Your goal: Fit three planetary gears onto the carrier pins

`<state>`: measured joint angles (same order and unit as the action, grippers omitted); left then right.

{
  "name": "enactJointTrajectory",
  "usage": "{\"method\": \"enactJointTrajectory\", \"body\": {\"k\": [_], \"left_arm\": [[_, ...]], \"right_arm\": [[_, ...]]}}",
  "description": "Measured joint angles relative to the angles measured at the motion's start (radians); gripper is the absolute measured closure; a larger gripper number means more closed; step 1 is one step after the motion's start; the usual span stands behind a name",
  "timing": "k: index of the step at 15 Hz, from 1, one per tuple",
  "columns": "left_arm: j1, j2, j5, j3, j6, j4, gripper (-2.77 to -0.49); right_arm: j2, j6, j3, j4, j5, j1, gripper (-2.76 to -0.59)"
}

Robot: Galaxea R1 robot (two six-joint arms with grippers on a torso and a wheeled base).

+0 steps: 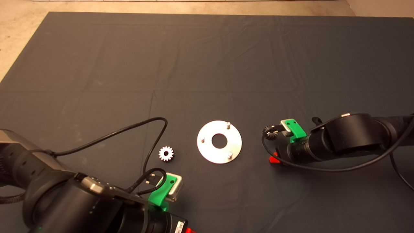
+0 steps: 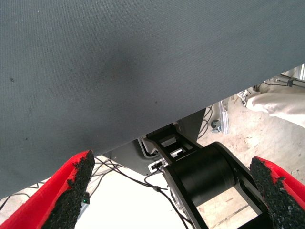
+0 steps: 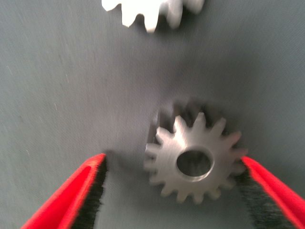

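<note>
The left arm enters low from the left edge of the head view, bent across the near corner of the tabletop, its green wrist bracket pointing toward the middle of the dark mat (image 1: pixel 129 64). The left tool (image 2: pixel 171 191) hangs past the mat's near edge with its red fingers (image 2: pixel 71 183) spread wide, holding nothing; between them shows part of the robot's own black frame and the floor.

Just beyond that arm a bright silver-white gear (image 1: pixel 166 153) lies flat on the mat, beside a loop of black cable (image 1: pixel 152 142). To its right, well apart from it, sits the round silver plate (image 1: pixel 210 152) with its large central hole and three carrier pins (image 1: pixel 228 124) standing upright and bare.

Right of the plate, the right arm reaches in from the right edge, stretched nearly level, wrist low over the mat. The right tool (image 3: pixel 174 188) is spread around a darker steel gear (image 3: pixel 193 160) lying flat: one pad (image 3: pixel 259 191) touches the teeth, the other stands clear of it. The edge of another pale gear (image 3: pixel 152 12) shows near it.
</note>
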<state>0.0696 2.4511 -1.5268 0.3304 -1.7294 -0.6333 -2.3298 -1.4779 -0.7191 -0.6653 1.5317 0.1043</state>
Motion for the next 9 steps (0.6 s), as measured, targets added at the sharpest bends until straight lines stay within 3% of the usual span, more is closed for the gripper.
{"method": "enactJointTrajectory", "body": {"k": [4,9], "left_arm": [[0.000,-0.005,0.000,0.000,0.000,0.000,-2.34],[0.000,-0.008,0.000,0.000,0.000,0.000,-2.34]], "right_arm": [[0.000,0.001,0.000,0.000,0.000,-0.001,-1.68],[0.000,0.008,0.000,0.000,0.000,-0.001,-1.67]]}}
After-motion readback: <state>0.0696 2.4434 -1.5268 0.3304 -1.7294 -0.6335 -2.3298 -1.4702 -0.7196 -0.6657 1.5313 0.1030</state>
